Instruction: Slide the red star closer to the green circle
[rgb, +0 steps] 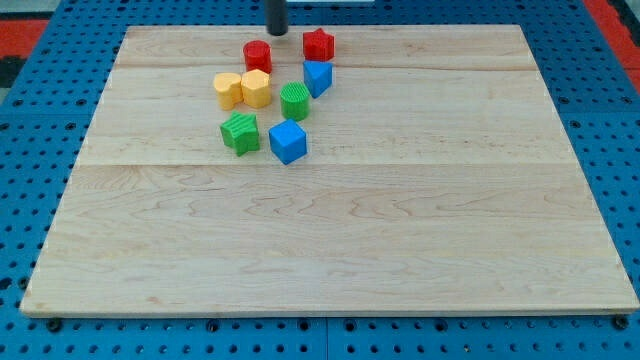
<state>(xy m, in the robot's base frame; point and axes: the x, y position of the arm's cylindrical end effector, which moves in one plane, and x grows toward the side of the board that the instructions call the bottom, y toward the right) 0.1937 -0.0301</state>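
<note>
My tip (277, 32) stood at the view's top edge of the bench (400, 250), between the red cylinder (258, 55) on the view's left and the red star (318, 43) on the view's right, touching neither. That spot probably suited a push sending the star down toward the green circle (295, 101), which sat below it past the blue block (317, 76). This arm carried no fingers, only the rod, so there was nothing to spread or pinch. The rod's upper length was cut off by the frame. The two yellow blocks (243, 89) pressed together, their shapes hard to separate; the green block (240, 132) and blue cube (288, 141) lay lower.
</note>
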